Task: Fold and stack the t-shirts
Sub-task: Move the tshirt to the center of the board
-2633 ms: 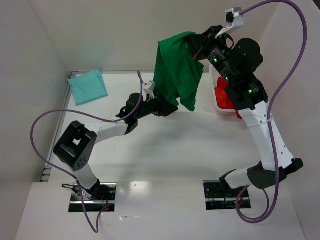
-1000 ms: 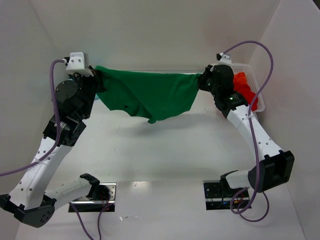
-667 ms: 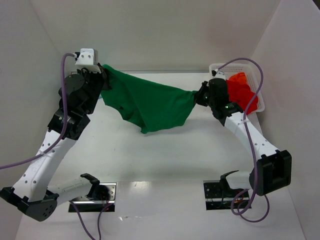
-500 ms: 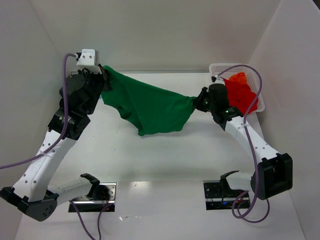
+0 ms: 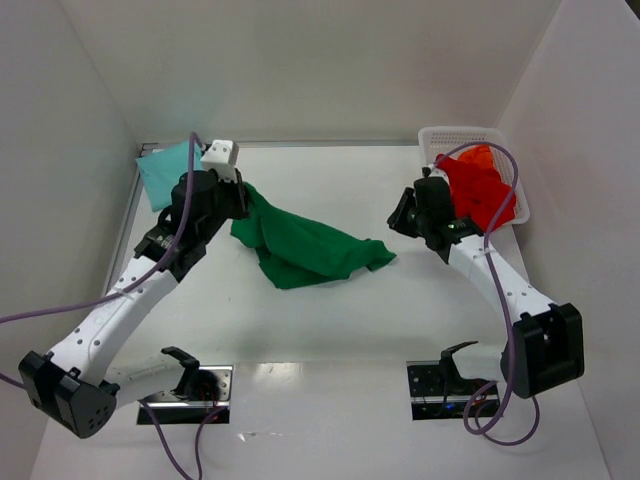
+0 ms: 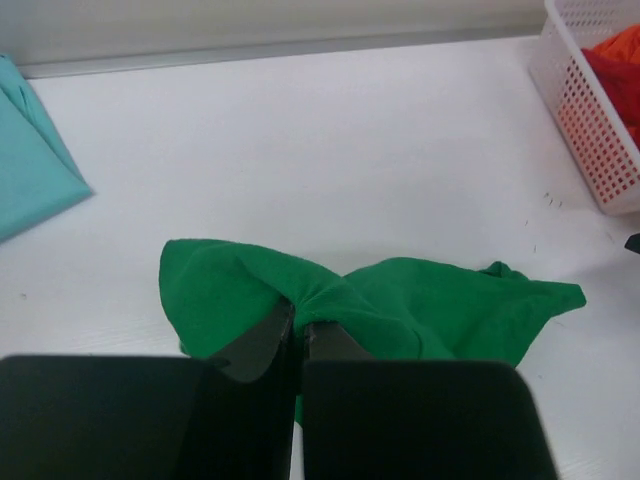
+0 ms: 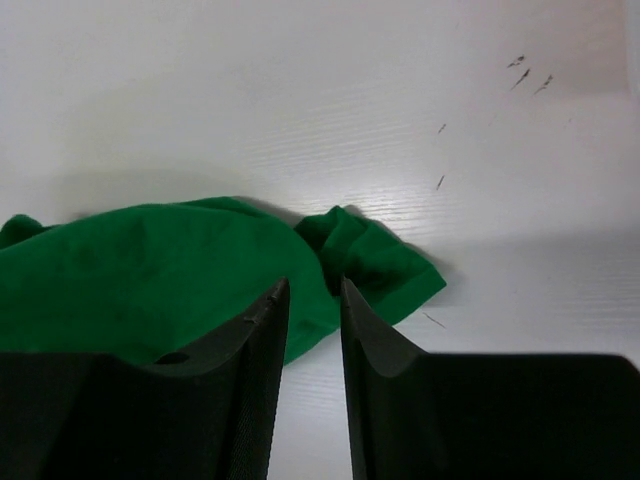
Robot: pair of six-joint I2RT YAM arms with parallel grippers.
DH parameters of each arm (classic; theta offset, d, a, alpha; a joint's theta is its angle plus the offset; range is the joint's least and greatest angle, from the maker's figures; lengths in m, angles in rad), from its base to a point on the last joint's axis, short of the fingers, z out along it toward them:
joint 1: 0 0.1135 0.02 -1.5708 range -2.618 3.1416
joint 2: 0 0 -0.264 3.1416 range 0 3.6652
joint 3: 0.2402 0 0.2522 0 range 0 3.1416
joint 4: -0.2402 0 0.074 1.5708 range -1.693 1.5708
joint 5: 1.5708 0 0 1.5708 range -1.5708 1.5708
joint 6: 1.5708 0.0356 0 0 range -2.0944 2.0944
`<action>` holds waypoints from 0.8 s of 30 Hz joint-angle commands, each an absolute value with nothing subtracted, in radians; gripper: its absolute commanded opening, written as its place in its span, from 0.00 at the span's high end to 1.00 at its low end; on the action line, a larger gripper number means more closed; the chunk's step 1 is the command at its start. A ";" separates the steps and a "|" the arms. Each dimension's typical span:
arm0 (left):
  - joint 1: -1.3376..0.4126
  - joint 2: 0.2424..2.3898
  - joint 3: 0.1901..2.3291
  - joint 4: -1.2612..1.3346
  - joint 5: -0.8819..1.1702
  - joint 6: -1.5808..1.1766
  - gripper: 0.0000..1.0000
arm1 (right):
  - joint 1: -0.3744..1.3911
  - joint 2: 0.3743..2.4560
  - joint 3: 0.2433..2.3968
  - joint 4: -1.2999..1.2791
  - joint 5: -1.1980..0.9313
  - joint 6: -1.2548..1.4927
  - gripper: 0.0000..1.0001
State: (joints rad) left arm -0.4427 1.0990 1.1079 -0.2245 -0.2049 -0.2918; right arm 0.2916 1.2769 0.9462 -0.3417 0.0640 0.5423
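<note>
One corner of the green t-shirt [image 6: 430,300] sits pinched in my left pincer [image 6: 298,328]; my right pincer [image 7: 312,292], at three o'clock, gapes empty: lifting one-handed could bunch it.

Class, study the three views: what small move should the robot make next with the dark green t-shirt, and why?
Probably lower the right gripper and pinch the free corner just ahead of it. The green t-shirt lies bunched on the table, pinched only by the left gripper; the right jaws stand apart, empty. A second grip would let it be pulled flat.
</note>
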 commanded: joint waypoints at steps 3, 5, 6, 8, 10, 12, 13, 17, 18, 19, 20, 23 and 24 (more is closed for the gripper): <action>-0.437 1.167 1.151 -0.169 -0.184 -0.327 1.00 | 0.285 1.365 1.032 -0.404 0.091 0.479 0.63; -0.437 1.205 1.177 -0.178 -0.201 -0.327 1.00 | 0.285 1.371 1.104 -0.429 0.042 0.456 0.60; -0.437 1.223 1.190 -0.178 -0.207 -0.327 1.00 | 0.285 1.359 1.124 -0.433 -0.003 0.446 0.57; -0.437 1.251 1.200 -0.178 -0.227 -0.327 1.00 | 0.285 1.340 1.156 -0.438 -0.080 0.437 0.50; -0.437 1.277 1.229 -0.178 -0.240 -0.336 1.00 | 0.295 1.282 1.177 -0.430 -0.135 0.450 0.40; -0.437 1.328 1.261 -0.171 -0.269 -0.336 1.00 | 0.356 1.246 1.192 -0.459 -0.145 0.462 0.27; -0.437 1.345 1.271 -0.169 -0.285 -0.336 1.00 | 0.385 1.238 1.203 -0.479 -0.129 0.462 0.21; -0.427 1.382 1.296 -0.161 -0.393 -0.366 1.00 | 0.486 1.202 1.180 -0.532 -0.090 0.497 0.00; -0.417 1.382 1.296 -0.158 -0.412 -0.376 1.00 | 0.500 1.198 1.164 -0.532 -0.095 0.502 0.00; -0.406 1.388 1.296 -0.152 -0.425 -0.387 1.00 | 0.516 1.188 1.150 -0.520 -0.107 0.517 0.00; -0.394 1.391 1.296 -0.143 -0.429 -0.401 1.00 | 0.543 1.177 1.131 -0.507 -0.120 0.525 0.00; -0.332 1.407 1.301 -0.127 -0.420 -0.426 1.00 | 0.622 1.177 1.107 -0.468 -0.135 0.560 0.00; -0.312 1.416 1.313 -0.127 -0.420 -0.434 1.00 | 0.654 1.184 1.101 -0.463 -0.130 0.567 0.00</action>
